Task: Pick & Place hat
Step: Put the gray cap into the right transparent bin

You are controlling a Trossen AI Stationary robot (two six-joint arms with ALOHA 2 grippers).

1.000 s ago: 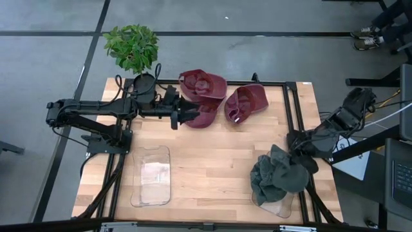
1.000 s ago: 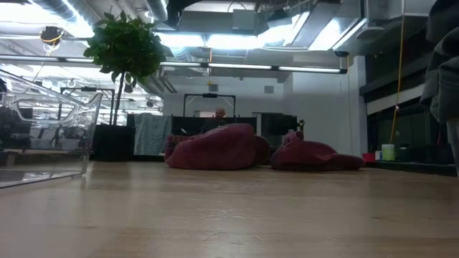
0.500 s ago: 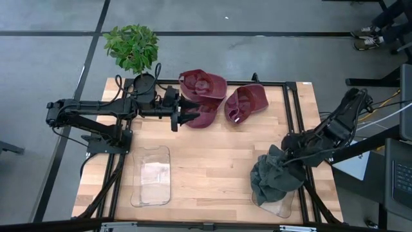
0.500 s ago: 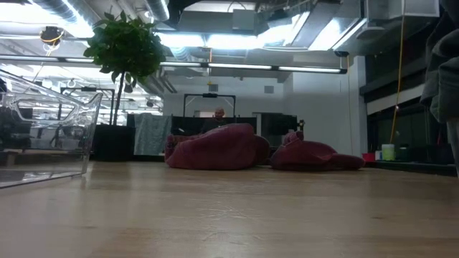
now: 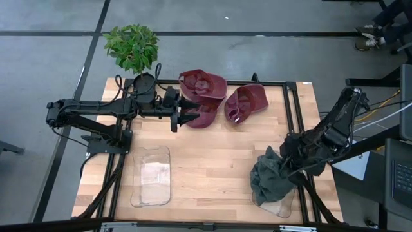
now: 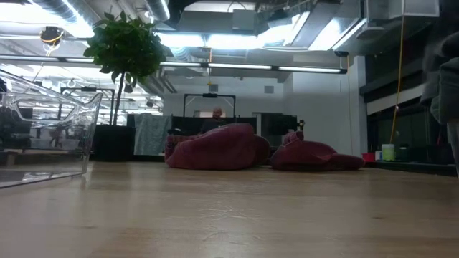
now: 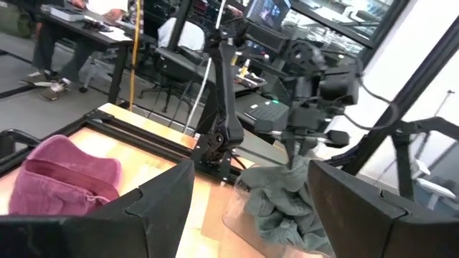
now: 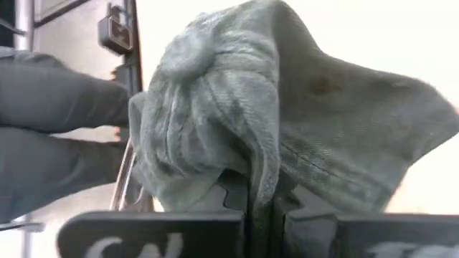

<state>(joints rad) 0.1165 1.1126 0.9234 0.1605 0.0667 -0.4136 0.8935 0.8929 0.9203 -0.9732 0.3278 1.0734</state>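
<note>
Writing: only pale letter fragments on the dark bar at the base of the right pincer, seen in the right wrist view; too partial to read. No brand marks legible on any hat.

Counter [image 5: 212, 161]: light wood planks, visible grain, edged with a black metal frame.

Grey hat [image 5: 273, 179]: soft, washed-looking fabric with stitched seams, crumpled and drooping in folds. It hangs at the counter's near right corner, over a clear tray [image 5: 281, 207]. The right pincer [image 5: 288, 161] is clenched on a pinch of its cloth; in the right wrist view the two dark fingers sit pressed together with the fabric bunched between and above them [image 8: 287, 122].

Maroon hats: one [image 5: 203, 84] lies upturned at the far edge, its hollow crown showing; a second [image 5: 246, 102] lies just beside it to the right, also upturned; a third [image 5: 202, 116], partly under the first, sits right in front of the left pincer. All are soft cloth, rounded and slumped.

Left pincer [image 5: 190, 111]: released, its fingers spread wide, level with the counter and pointing at the third maroon hat; whether it touches cannot be told.

Clear bin [image 5: 150, 175]: rigid transparent plastic, rectangular with rounded corners, near left of the counter.

Potted plant [image 5: 134, 48]: leafy green, in a dark pot at the far left corner.
</note>
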